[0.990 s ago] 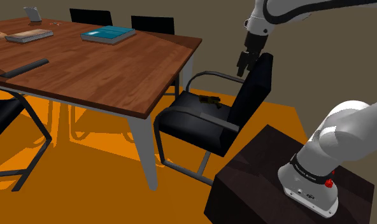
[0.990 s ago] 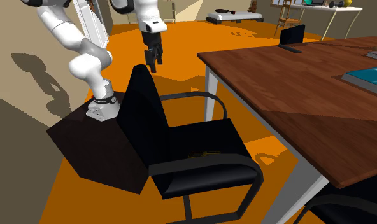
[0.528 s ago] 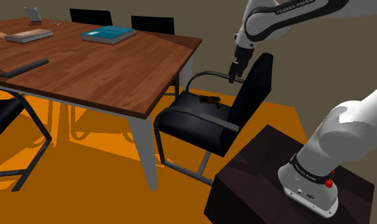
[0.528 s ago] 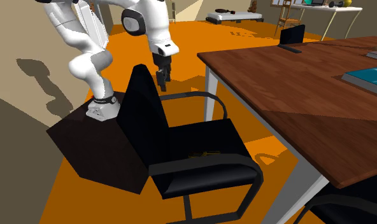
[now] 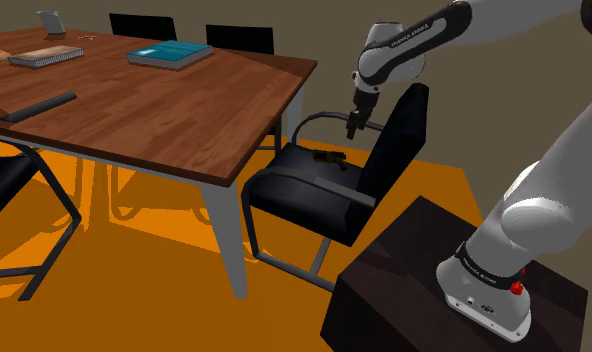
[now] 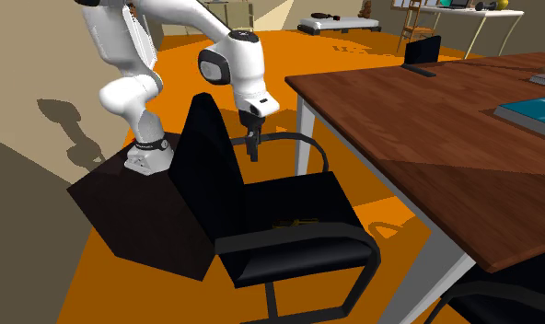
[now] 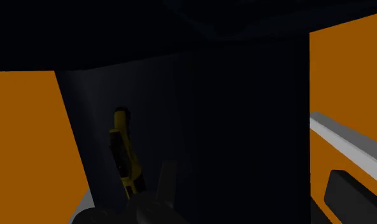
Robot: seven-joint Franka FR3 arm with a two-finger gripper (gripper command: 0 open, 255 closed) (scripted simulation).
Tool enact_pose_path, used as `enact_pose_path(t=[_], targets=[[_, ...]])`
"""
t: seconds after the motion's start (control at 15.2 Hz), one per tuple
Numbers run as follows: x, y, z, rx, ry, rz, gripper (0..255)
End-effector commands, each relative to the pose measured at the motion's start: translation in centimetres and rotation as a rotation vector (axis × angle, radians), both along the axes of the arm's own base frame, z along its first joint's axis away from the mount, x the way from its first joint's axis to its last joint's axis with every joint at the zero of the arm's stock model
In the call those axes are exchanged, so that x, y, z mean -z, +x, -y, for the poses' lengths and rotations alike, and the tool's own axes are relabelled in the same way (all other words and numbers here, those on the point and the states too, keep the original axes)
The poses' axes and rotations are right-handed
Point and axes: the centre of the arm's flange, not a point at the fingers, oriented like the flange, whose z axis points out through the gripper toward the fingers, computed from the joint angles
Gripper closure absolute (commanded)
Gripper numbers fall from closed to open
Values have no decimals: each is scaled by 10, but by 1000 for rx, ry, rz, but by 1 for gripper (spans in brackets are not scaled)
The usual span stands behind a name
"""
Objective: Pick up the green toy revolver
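Black padded armchair (image 5: 314, 190) stands drawn up to the brown wooden table (image 5: 134, 100). Black claw (image 5: 351, 126) hangs above the seat, near the backrest; I cannot tell how wide it is. Yellowish toy revolver (image 5: 329, 156) lies flat on the seat, below the claw and slightly to the shoulder view's left. Long axis looks front-to-back, beside a seat edge. Muzzle direction unclear.

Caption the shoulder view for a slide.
The claw hovers above a black chair, on whose seat a yellowish toy revolver lies, beside a wooden table.
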Motion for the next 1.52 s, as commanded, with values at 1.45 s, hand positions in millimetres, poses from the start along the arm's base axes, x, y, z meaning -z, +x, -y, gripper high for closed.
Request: enact_pose_path(t=[1.45], targets=[[210,165,79,-137,12,7,0]])
